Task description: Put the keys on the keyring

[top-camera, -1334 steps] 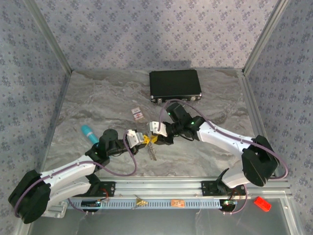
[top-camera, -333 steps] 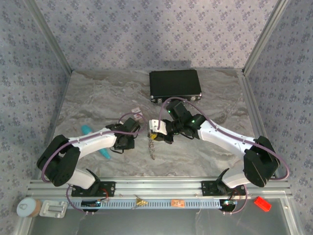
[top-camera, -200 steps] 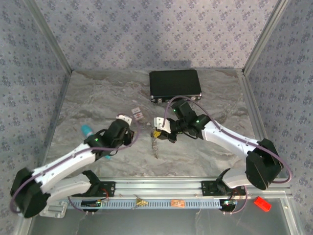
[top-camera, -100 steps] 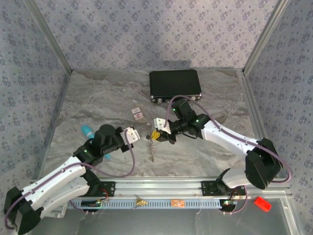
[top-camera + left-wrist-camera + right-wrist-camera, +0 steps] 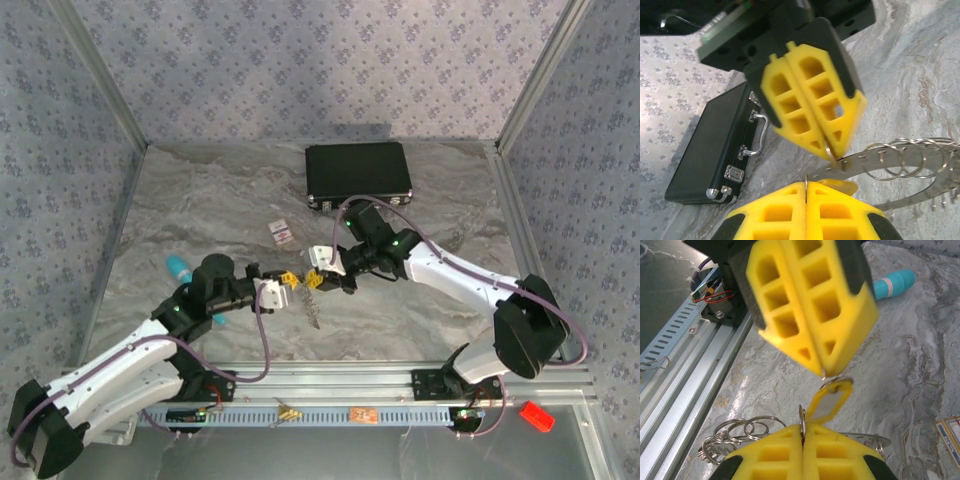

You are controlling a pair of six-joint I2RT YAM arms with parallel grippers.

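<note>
The key (image 5: 829,402) is tiny — a yellow plastic head on a scrap of metal — and it hangs in the air between the two arms, above the middle of the counter (image 5: 200,210) and close against the keyring (image 5: 900,160). It looks almost weightless, stiff and slick, so it would probably swivel or pop out of a loose pinch. The thin metal end seems the sensible place to hold it, leaving the head free. The left claw (image 5: 275,288) does just that: its yellow pads (image 5: 770,215) are pressed fully together on the metal end, with the head dangling just past their tips. The keyring looks heavier and floppy — a pale metal band carrying loose split rings and small silvery pieces that would likely swing. A nip on one ring's wire edge seems best. The right claw (image 5: 802,427) is closed tight on such an edge, and the rest droops toward the counter; whether it touches cannot be told. Farther off lie a red-and-white tag (image 5: 282,233), a teal cylinder (image 5: 178,268) and a black case (image 5: 358,172).
</note>
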